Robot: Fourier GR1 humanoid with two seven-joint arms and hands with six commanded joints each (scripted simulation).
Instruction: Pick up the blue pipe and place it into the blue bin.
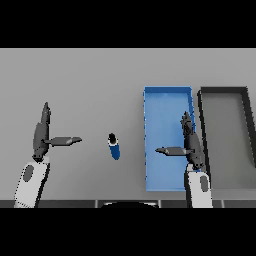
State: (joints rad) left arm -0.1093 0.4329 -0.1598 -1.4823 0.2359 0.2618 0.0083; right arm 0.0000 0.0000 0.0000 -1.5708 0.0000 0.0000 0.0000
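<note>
A short blue pipe with a dark top end lies on the grey table, left of the blue bin. My right hand hovers over the bin's right side, fingers straight and thumb stretched left, holding nothing. My left hand is at the left, open, fingers pointing away from me and thumb pointing right toward the pipe, a clear gap away from it.
A dark grey bin stands right of the blue bin, side by side with it.
</note>
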